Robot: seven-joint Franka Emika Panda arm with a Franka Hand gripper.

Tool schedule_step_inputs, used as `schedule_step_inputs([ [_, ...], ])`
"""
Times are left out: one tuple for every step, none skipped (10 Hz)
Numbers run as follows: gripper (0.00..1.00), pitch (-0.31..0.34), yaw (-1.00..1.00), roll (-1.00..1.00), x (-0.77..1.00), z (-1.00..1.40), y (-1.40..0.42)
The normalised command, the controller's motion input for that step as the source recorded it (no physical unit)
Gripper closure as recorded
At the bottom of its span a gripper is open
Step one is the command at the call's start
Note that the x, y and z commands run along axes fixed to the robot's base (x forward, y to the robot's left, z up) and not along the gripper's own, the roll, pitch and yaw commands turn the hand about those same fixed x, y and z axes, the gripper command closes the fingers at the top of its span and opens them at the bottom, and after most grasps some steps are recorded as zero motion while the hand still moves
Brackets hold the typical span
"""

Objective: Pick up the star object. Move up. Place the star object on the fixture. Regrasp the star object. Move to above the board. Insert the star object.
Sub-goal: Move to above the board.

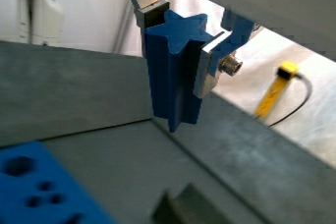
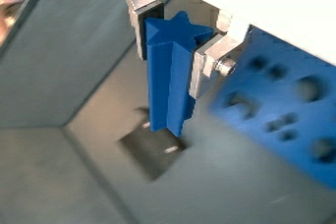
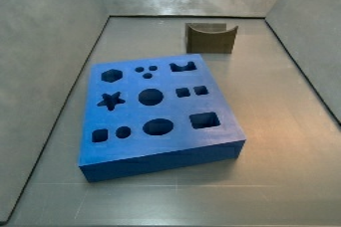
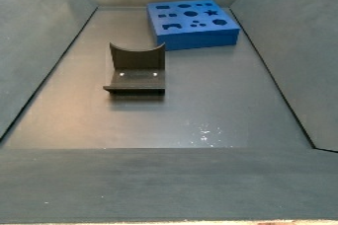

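The star object (image 1: 174, 66) is a long blue prism with a star-shaped end. It hangs tilted between the silver fingers (image 1: 207, 63) of my gripper (image 1: 178, 33), which is shut on its upper end; it also shows in a wrist view (image 2: 168, 71). It is held high in the air. The fixture (image 2: 151, 149) lies on the floor below the star's lower end. The blue board (image 3: 158, 107) with several shaped holes, one star-shaped (image 3: 112, 100), lies flat on the floor. Neither side view shows the gripper or the star.
The fixture shows in both side views (image 3: 210, 38) (image 4: 134, 71), apart from the board (image 4: 193, 23). Grey sloping walls (image 3: 60, 82) enclose the floor. A yellow device with a dark cable (image 1: 278, 88) lies outside the bin.
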Motion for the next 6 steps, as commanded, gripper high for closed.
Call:
schedule_step_inputs([
  [1.00,-0.134,-0.13,-1.00,-1.00,0.19,-0.67],
  [1.00,-0.126,-0.14,-1.00,-0.96,0.17,-0.61],
  [1.00,-0.129,-0.15,-1.00,-0.66,0.11,-0.38],
  [1.00,-0.119,-0.15,-1.00,-0.41,0.05,-0.20],
  [1.00,-0.097,-0.15,-1.00,-0.17,0.02,-0.05],
  [1.00,-0.079,-0.15,-1.00,-0.07,0.00,-0.01],
])
